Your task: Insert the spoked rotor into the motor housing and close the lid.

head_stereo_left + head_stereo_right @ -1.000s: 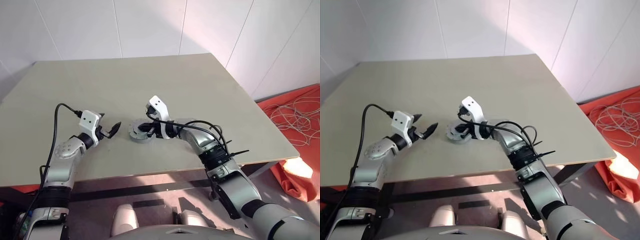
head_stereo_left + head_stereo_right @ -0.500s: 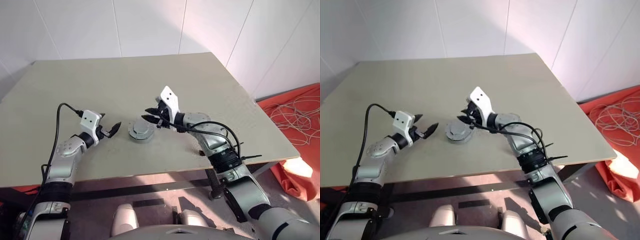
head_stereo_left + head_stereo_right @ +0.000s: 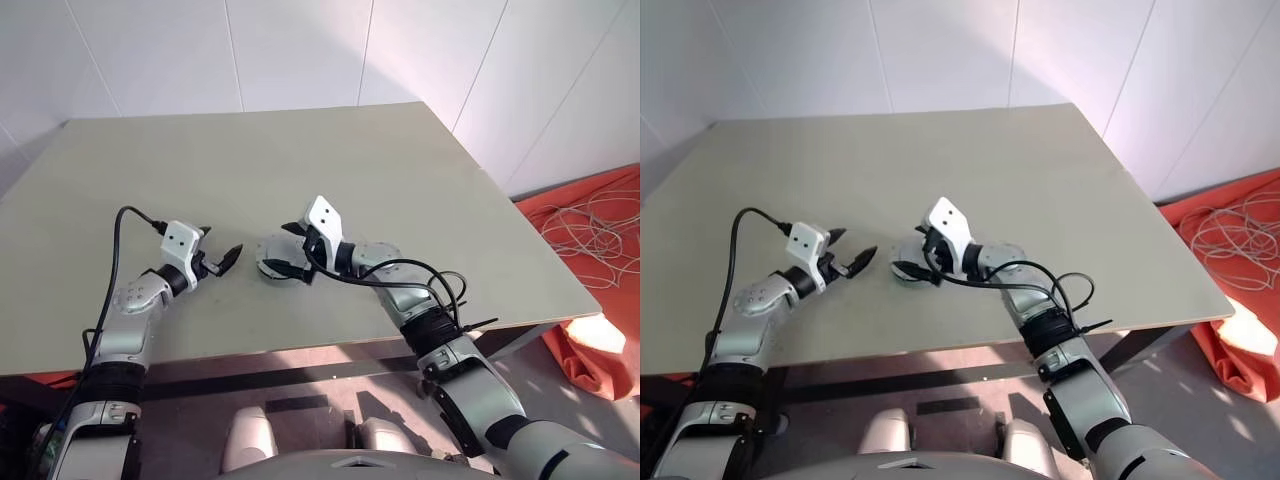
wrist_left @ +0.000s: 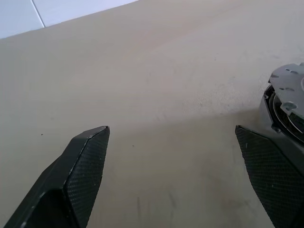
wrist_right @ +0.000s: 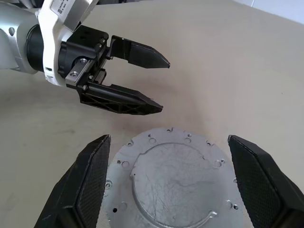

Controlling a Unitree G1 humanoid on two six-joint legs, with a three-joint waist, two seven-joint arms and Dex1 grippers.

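The lid (image 5: 173,178) is seen lying flat on the motor housing (image 3: 272,270) near the middle of the table (image 3: 300,170). The right gripper (image 5: 171,190) is spread wide around it, gripping nothing. The left gripper (image 3: 222,258) is held open and empty just beside it.
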